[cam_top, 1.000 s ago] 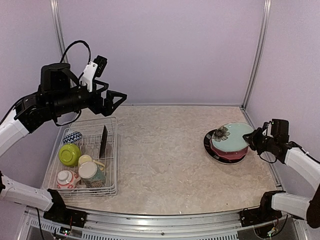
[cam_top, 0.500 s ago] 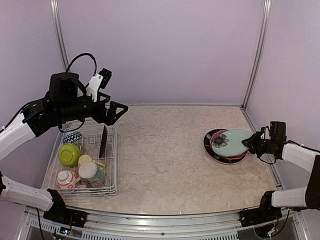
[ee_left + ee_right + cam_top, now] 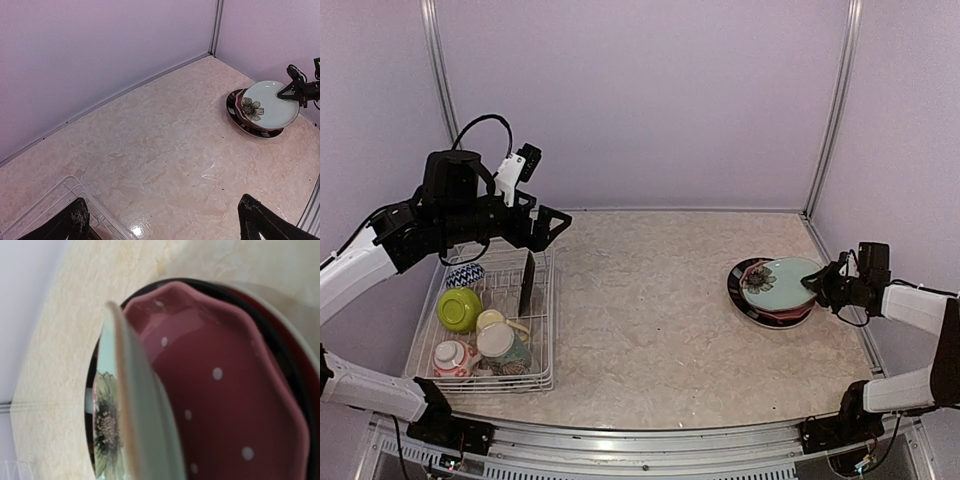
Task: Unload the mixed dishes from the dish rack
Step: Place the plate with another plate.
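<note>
The white wire dish rack (image 3: 551, 320) stands at the left. It holds an upright dark plate (image 3: 527, 283), a lime-green bowl (image 3: 459, 308), a cream patterned mug (image 3: 503, 347) and other crockery. My left gripper (image 3: 552, 225) (image 3: 165, 220) hovers open above the rack's far right corner, holding nothing. At the right, a pale teal plate (image 3: 780, 283) (image 3: 145, 405) with a flower rests on a dark red dotted plate (image 3: 220, 390), which lies on a black-rimmed plate (image 3: 738, 290). My right gripper (image 3: 817, 284) is at the teal plate's right rim. That rim stays slightly raised, and the fingers are hidden in the right wrist view.
The stack of plates lies close to the right wall and its corner post (image 3: 825, 130). Marbled tabletop (image 3: 640, 310) stretches between the rack and the stack. The rack's corner (image 3: 50, 210) shows at the lower left of the left wrist view.
The right gripper has lowered the teal plate partway toward the red plate, its right rim still raised. The left arm has moved lower over the rack, still open.
</note>
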You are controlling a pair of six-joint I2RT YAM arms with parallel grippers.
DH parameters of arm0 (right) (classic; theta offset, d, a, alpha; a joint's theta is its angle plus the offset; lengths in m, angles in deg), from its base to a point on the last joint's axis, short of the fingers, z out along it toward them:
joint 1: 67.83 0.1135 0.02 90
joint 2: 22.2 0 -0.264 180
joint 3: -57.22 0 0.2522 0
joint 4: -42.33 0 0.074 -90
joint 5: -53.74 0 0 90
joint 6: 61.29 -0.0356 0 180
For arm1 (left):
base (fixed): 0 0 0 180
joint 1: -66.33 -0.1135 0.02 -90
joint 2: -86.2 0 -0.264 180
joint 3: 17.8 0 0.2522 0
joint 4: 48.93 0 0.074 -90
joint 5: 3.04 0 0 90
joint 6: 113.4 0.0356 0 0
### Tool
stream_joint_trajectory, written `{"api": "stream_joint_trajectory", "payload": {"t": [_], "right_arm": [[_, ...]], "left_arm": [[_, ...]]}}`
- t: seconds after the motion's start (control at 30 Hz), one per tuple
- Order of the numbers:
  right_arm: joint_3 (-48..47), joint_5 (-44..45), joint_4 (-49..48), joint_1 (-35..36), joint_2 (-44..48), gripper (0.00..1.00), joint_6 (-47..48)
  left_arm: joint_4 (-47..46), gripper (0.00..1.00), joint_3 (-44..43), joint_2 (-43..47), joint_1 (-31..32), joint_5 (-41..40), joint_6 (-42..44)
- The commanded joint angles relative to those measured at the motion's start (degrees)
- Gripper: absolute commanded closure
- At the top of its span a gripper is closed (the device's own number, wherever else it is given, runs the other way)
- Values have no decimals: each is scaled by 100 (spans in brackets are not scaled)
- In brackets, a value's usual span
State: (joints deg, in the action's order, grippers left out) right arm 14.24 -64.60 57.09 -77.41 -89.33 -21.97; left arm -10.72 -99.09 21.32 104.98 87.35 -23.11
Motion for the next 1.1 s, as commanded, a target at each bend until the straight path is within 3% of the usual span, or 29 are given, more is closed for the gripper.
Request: {"api": "stream_joint_trajectory", "payload": {"t": [0.0,0.53,0.67,0.87,1.07], "right_arm": [[-273,45,162,-73,63,76,367],[-796,1350,2253,-77,438,37,1432],[-762,1402,2281,-69,340,40,1486],[-796,1325,2113,-67,93,62,1499],[-824,1255,2057,-42,195,61,1502]], "left_arm": [[-108,1,91,-51,-148,302,-4],[-51,1,78,-6,-341,536,-248],[-45,1,74,-20,-379,606,-283],[-20,1,49,-59,-494,721,-356],[-1,1,47,-83,-569,656,-397]]}}
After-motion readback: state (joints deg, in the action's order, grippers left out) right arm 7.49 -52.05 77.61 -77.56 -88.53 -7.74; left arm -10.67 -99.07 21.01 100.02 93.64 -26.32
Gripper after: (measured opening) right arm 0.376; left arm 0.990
